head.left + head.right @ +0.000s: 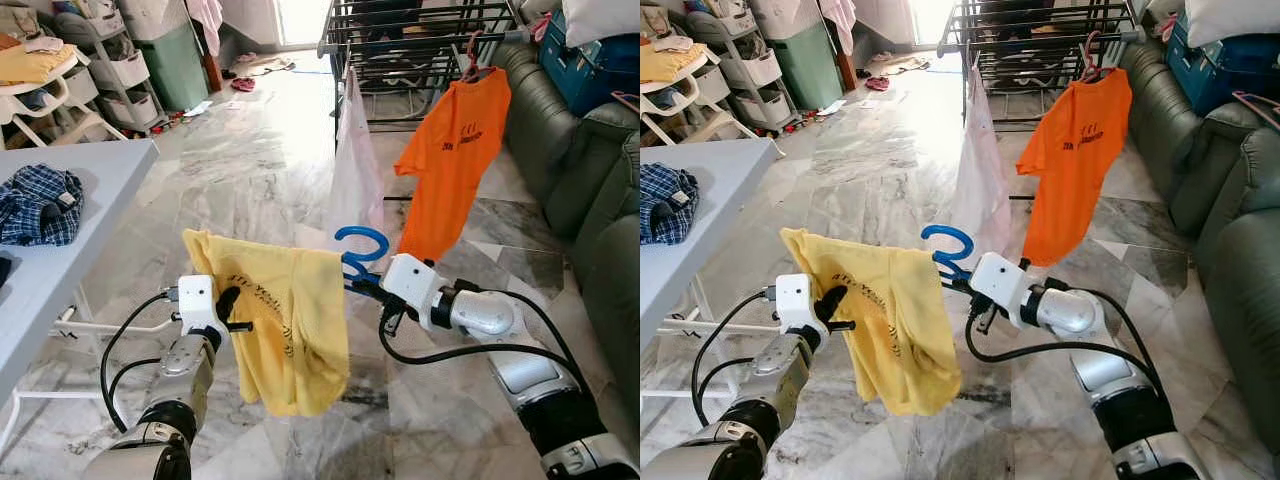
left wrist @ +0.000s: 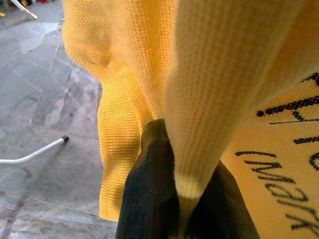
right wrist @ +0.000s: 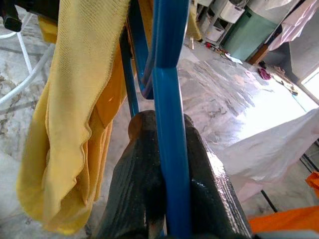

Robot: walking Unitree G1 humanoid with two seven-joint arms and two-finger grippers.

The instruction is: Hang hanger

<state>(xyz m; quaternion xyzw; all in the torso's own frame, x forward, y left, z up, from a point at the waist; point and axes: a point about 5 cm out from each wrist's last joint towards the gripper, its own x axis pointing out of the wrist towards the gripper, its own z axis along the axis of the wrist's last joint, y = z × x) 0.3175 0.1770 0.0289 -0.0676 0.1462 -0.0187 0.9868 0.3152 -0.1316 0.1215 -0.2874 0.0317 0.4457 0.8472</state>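
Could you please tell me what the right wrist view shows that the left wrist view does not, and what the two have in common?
In the right wrist view, the right hand is shut on the blue hanger, with white cloth and a green cabinet across the floor. In the left wrist view, the left hand pinches a fold of the yellow shirt, whose black lettering can be seen, and a white table leg lies nearby. Both views share the yellow shirt and the marble floor.

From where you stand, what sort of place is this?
Likely a lived-in home's laundry corner: an orange shirt hangs on a metal drying rack, a green sofa stands beside it, and folded clothes lie on a table.
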